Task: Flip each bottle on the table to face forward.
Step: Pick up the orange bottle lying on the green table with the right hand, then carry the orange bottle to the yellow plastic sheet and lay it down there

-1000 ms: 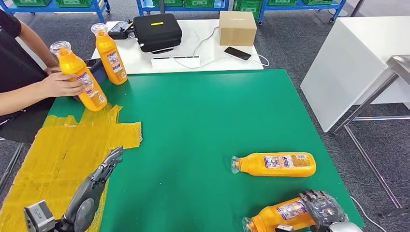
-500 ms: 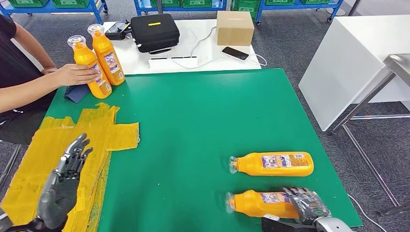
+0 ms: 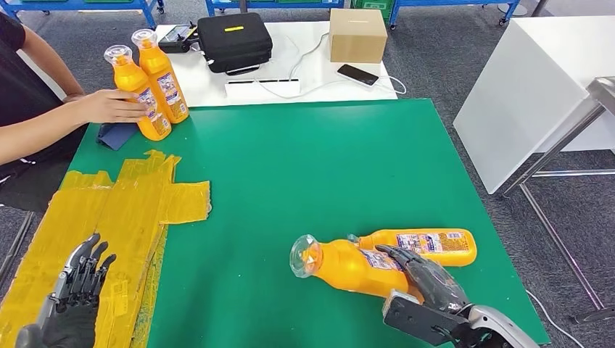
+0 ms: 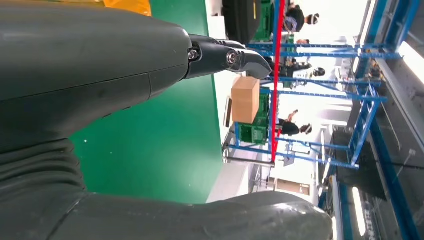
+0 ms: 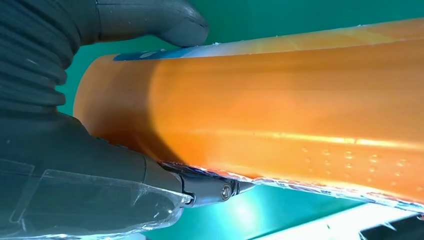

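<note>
At the near right corner of the tabletop point(image 3: 290, 167), the right robot hand point(image 3: 424, 279) grips the base of a tilted orange bottle point(image 3: 348, 264). Best keep that grip firm while turning, clear of the lying bottle point(image 3: 424, 246) just beside.

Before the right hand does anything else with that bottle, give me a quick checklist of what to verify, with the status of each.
1. Right hand grips the lifted bottle: ok.
2. Grip looks firm, thumb and fingers on opposite sides: ok.
3. Lifted bottle apart from the lying bottle: cannot tell, they overlap in the head view.
4. Left hand holds nothing, over the yellow tape: ok.
5. Person's hand far off, on the upright bottles: ok.
</note>
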